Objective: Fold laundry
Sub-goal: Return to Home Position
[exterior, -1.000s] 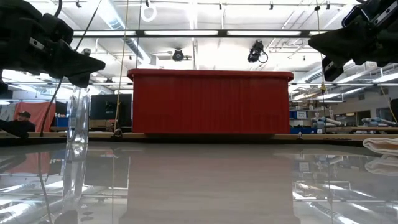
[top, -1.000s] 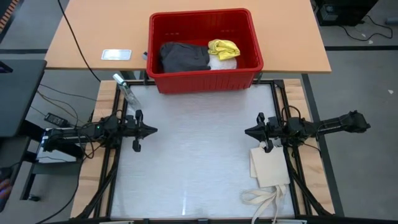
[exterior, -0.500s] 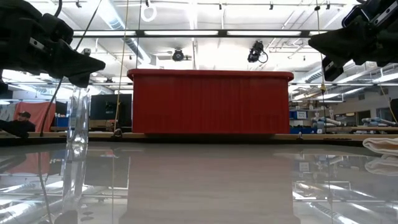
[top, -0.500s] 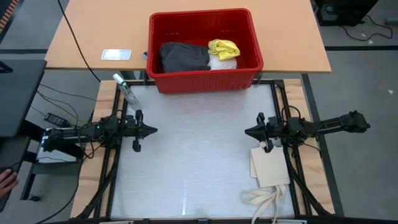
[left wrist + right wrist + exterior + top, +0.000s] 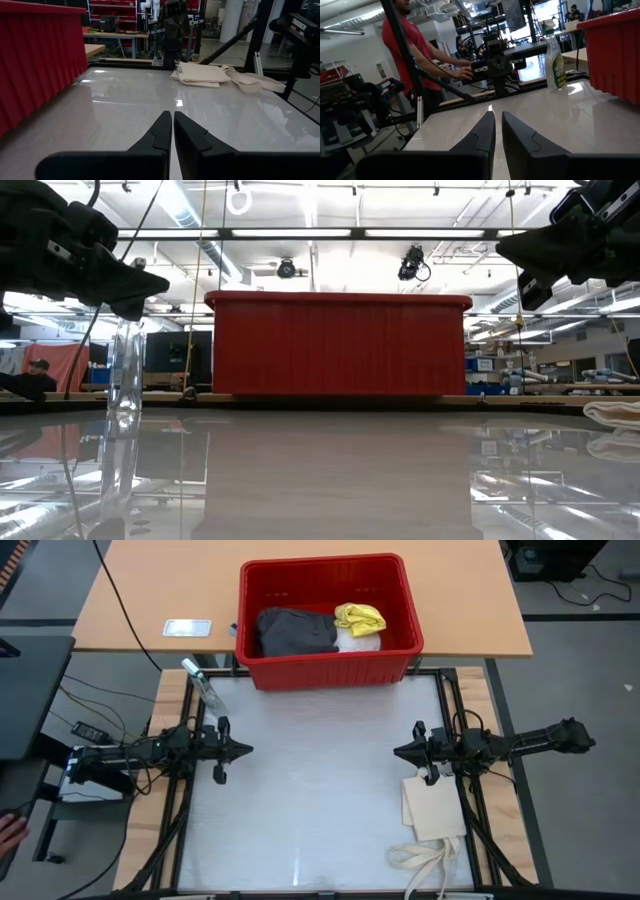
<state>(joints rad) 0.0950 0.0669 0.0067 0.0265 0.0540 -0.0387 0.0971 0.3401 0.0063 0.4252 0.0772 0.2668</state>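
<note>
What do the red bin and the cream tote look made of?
Red bin: probably rigid moulded plastic, slightly glossy; its wall shows even vertical ribs. Cream tote: looks like matte woven cloth; it lies flat with limp, looping straps.

Worktop [image 5: 320,790] centre free, clutter at its edges.
A tall red plastic bin [image 5: 330,670] walls off the far edge; a clear spray bottle [image 5: 203,686] stands at the far left corner; a flat cream tote bag [image 5: 432,808] lies by the right edge beside the right gripper [image 5: 397,752]; the left gripper [image 5: 243,749] hangs at the left edge.
</note>
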